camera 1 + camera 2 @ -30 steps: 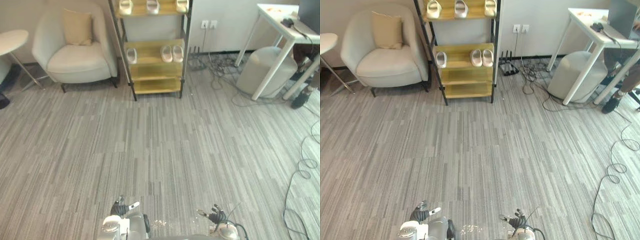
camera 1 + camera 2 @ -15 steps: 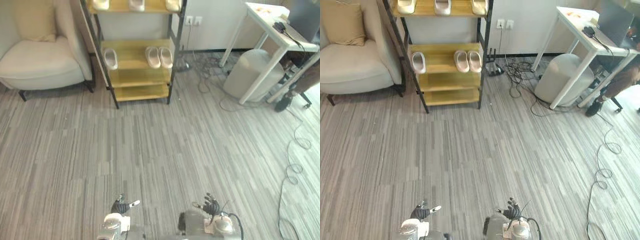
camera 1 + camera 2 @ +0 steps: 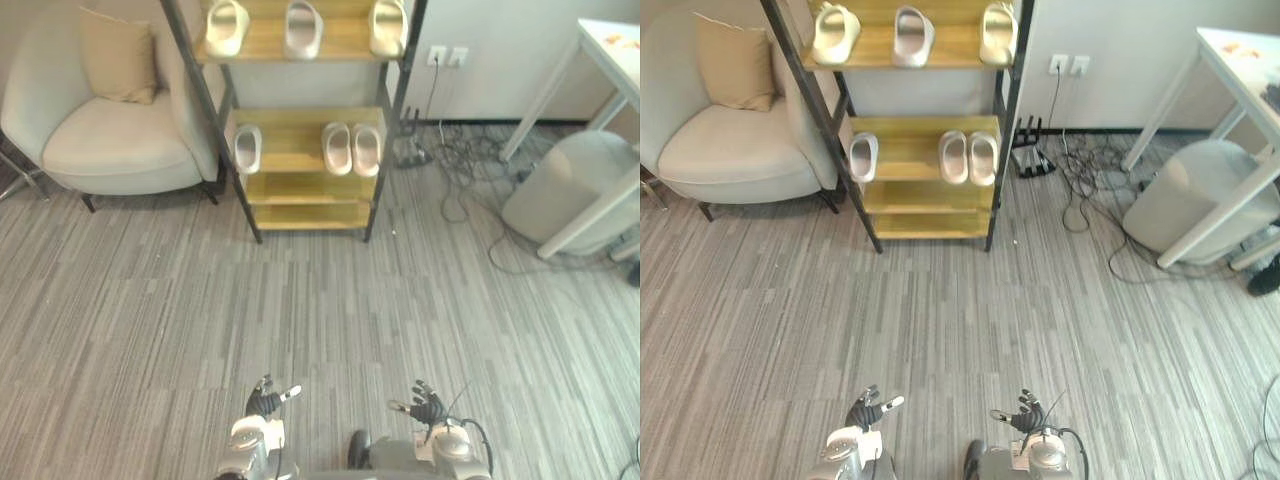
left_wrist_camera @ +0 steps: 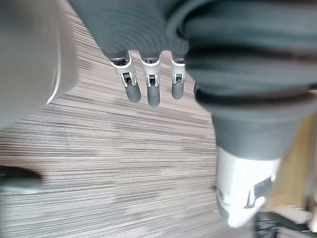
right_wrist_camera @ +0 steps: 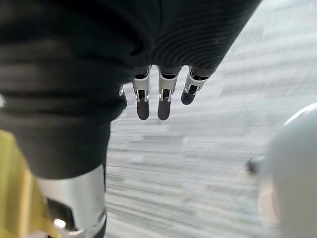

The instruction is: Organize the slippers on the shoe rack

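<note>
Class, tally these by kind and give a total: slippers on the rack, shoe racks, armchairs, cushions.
Slippers: 6
Shoe rack: 1
Armchair: 1
Cushion: 1
Total: 9

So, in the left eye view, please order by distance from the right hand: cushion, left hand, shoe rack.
1. left hand, just beside the right hand.
2. shoe rack, ahead across the floor.
3. cushion, far left on the armchair.
</note>
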